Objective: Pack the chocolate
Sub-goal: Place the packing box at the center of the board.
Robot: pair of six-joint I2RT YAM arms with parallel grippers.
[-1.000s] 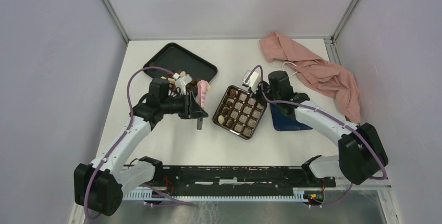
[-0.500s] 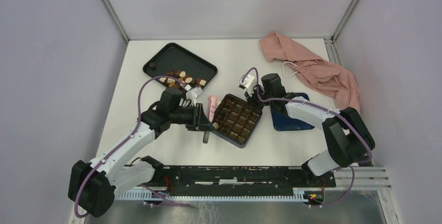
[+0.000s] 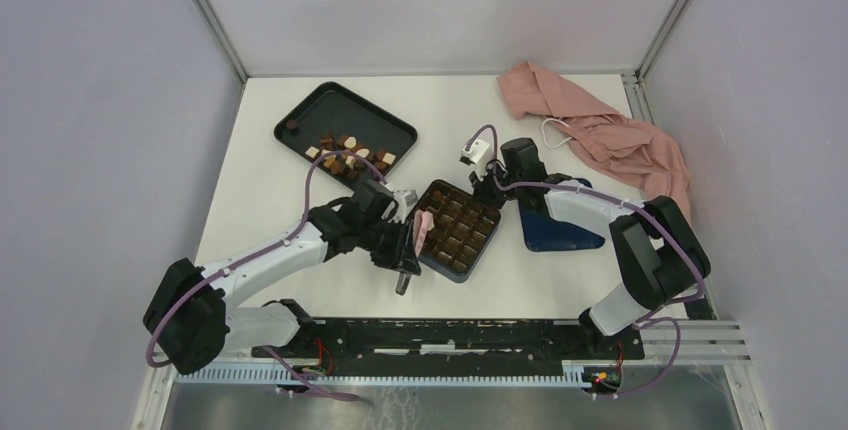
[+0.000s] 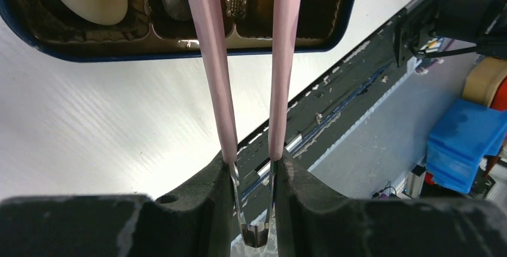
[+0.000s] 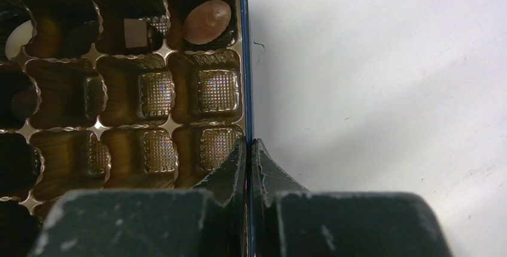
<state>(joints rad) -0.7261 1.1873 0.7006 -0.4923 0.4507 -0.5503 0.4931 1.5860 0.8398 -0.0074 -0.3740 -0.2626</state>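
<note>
Pink tweezers (image 4: 212,89), clamped in the left gripper (image 4: 254,167), have come down within the last second at the near-left side of the blue box (image 5: 244,60). The box has turned slightly in the middle of the table (image 3: 560,280). The tweezer tips are out of view, so a carried piece cannot be confirmed. The right gripper (image 5: 251,155) is closed on the box wall at a corner, steadying it. Judgement: a placement is in hand. Loose chocolate (image 3: 347,150) lies on the tray, towards the near side. A brown oval piece (image 5: 206,21) lies flat in the corner compartment, its long axis slanting toward the wall.
</note>
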